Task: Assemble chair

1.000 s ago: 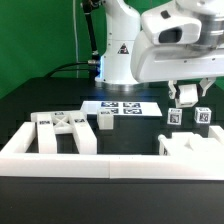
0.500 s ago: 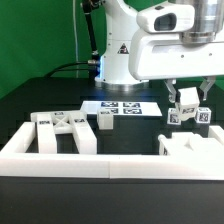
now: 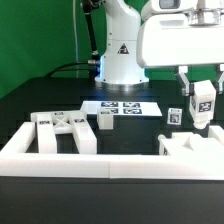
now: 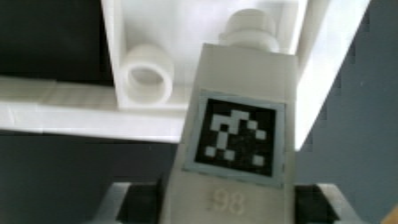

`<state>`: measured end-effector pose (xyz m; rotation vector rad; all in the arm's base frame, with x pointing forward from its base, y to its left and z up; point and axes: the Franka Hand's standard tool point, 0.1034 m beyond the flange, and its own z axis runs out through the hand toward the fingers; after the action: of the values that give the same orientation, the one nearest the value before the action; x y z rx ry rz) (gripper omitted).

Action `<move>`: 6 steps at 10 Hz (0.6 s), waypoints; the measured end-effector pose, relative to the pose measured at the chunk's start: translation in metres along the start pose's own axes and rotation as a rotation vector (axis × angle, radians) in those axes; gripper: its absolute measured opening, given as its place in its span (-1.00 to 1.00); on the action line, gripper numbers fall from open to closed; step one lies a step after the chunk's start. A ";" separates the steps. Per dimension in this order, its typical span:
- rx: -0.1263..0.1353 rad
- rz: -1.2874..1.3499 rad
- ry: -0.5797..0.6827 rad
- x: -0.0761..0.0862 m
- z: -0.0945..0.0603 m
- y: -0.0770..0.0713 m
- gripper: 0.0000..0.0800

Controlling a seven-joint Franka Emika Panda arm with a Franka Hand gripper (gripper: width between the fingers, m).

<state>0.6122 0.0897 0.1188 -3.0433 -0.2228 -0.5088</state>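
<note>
White tagged square post (image 3: 202,110), we find it pinched between the gripper (image 3: 201,93) fingers, held aloft at the exterior view's right, frame piece (image 3: 190,148) nearer and lower.

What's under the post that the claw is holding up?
Below the held post, the wrist view shows a white chair part with a round hole. The post itself covers the rest of that part, so what's straight beneath is hidden.

The gripper (image 3: 202,90) is sliding toward the right of the frame and carrying a white post (image 3: 203,112) through the air above the table (image 3: 40,95).
</note>
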 end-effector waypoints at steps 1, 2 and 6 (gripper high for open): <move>-0.002 0.000 0.026 -0.004 0.002 0.000 -0.22; 0.000 -0.022 0.030 -0.001 0.002 -0.004 -0.22; -0.006 -0.163 0.066 0.010 0.000 -0.002 -0.22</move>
<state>0.6211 0.0933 0.1217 -3.0234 -0.4704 -0.6192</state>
